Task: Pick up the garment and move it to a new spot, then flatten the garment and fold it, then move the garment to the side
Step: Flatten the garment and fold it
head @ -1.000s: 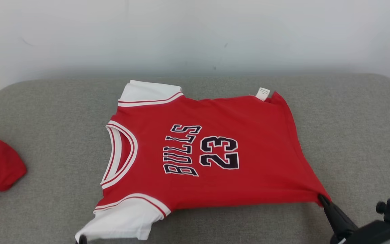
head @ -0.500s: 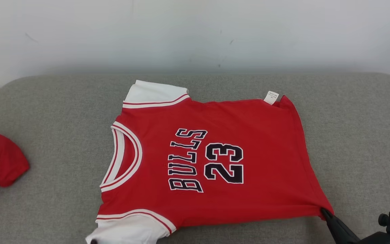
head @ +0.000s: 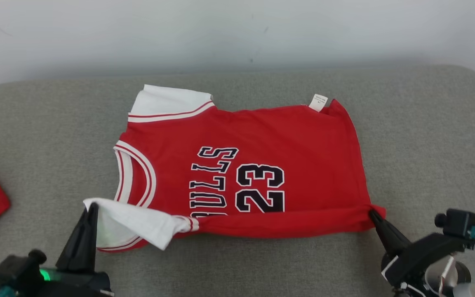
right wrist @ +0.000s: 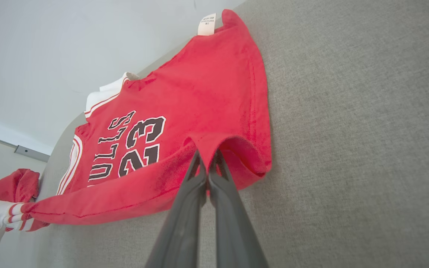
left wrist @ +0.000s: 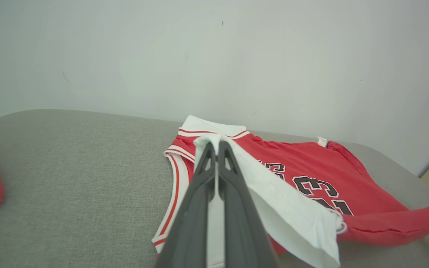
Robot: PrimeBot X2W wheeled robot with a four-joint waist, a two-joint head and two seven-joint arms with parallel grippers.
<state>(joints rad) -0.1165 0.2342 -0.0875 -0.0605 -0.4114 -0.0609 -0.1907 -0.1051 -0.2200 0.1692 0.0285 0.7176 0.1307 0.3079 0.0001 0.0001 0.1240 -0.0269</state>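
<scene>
— What lies on the fuzzy grey cushion?
— A soft red jersey, in the cushion's middle. My left gripper is pinched tight on its white sleeve, and my right gripper on its red hem corner. My right wrist view shows that corner rolled over.

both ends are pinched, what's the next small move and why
Probably sweep both jaws toward the wall, laying the near edge over the jersey: left jaws pinch the white sleeve, right jaws the hem corner, both lifted.
</scene>
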